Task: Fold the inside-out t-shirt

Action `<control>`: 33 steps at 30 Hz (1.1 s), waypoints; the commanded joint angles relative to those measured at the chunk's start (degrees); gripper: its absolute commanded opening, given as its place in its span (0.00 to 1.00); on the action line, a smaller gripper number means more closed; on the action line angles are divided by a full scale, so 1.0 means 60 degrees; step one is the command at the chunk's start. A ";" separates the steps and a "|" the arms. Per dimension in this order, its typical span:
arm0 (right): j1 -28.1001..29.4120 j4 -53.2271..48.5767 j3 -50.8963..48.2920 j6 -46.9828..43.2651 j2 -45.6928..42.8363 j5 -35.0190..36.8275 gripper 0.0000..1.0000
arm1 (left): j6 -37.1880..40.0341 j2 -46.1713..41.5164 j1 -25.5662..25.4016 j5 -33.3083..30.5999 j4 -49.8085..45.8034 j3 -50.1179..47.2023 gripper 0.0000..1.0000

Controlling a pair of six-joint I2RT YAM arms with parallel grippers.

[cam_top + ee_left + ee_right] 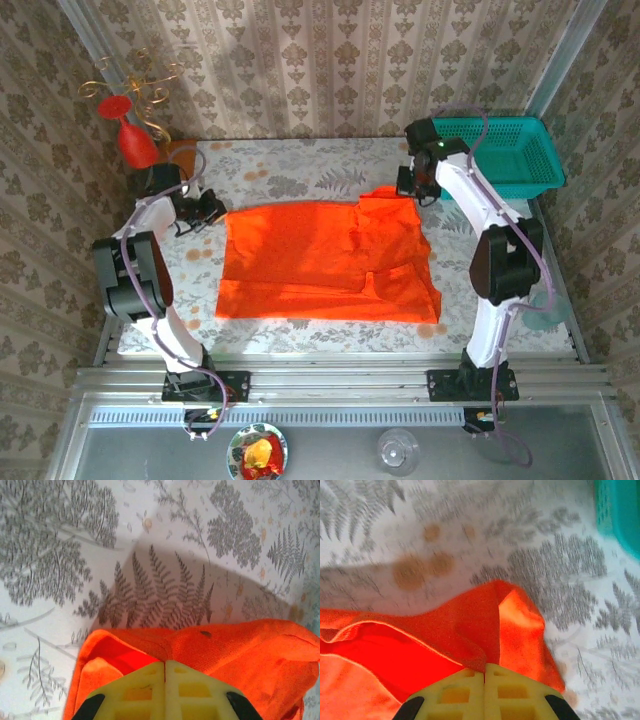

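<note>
From above, the soft orange inside-out t-shirt lay rumpled, roughly rectangular, on the fern-printed surface. At my left wrist, my left end effector was pinched shut on a folded cloth edge. At my right wrist, my right end effector was clamped shut on a peaked corner.

Bright orange t-shirt, teal basket, white tablecloth with grey fern print, red ornament, damask-patterned beige walls

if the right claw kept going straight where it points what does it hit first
The orange t-shirt it is shut on, bunched right at the tips of the right claw. Beyond that fold, probably the fern-print tablecloth; the teal basket lies off to the right.
</note>
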 commanded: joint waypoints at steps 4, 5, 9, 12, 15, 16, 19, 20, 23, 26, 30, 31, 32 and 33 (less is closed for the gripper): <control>-0.0017 0.0034 -0.2464 0.0450 -0.2312 -0.0258 0.00 | -0.0104 -0.1253 0.0217 0.0227 -0.0012 -0.1317 0.00; -0.0019 0.0006 -0.2773 0.0446 -0.2553 -0.0288 0.00 | -0.0082 -0.1400 0.0230 0.0237 -0.0032 -0.1466 0.00; -0.0018 -0.0149 -0.3971 0.0482 -0.3568 -0.0503 0.00 | -0.0120 -0.1975 0.0253 0.0085 -0.0267 -0.1983 0.00; -0.0017 -0.0185 -0.4724 0.0603 -0.4240 -0.0720 0.00 | -0.0255 -0.2329 0.0267 0.0006 -0.0453 -0.2206 0.00; -0.0009 -0.0261 -0.5302 0.0689 -0.4739 -0.0881 0.00 | -0.0259 -0.2744 0.0263 -0.0057 -0.0657 -0.2473 0.00; 0.0001 -0.0329 -0.5473 0.0727 -0.4978 -0.0935 0.00 | -0.0241 -0.2868 0.0264 -0.0125 -0.0736 -0.2582 0.00; 0.0072 -0.0397 -0.5889 0.0893 -0.5523 -0.1133 0.00 | -0.0173 -0.3062 0.0264 -0.0224 -0.0927 -0.2842 0.00; 0.0115 -0.0400 -0.6024 0.0944 -0.5657 -0.1182 0.00 | -0.0120 -0.3066 0.0264 -0.0282 -0.0981 -0.2901 0.00; 0.0303 -0.0448 -0.6417 0.1136 -0.6049 -0.1407 0.00 | -0.0037 -0.3013 0.0286 -0.0535 -0.1093 -0.3079 0.00; 0.0571 -0.0584 -0.6681 0.1312 -0.6244 -0.1435 0.00 | -0.0096 -0.3134 0.0310 -0.0696 -0.0943 -0.3353 0.00; 0.0755 -0.0424 -0.7233 0.1547 -0.6359 -0.1453 0.00 | -0.0226 -0.3049 0.0312 -0.0815 -0.0791 -0.3579 0.00; 0.0771 -0.0350 -0.7414 0.1590 -0.6345 -0.1424 0.00 | -0.0256 -0.3015 0.0314 -0.0815 -0.0762 -0.3637 0.00; 0.0790 -0.0305 -0.7575 0.1637 -0.6334 -0.1374 0.00 | -0.0278 -0.2986 0.0316 -0.0829 -0.0720 -0.3709 0.00; 0.0813 -0.0247 -0.7723 0.1686 -0.6312 -0.1348 0.00 | -0.0293 -0.2994 0.0312 -0.0865 -0.0674 -0.3793 0.00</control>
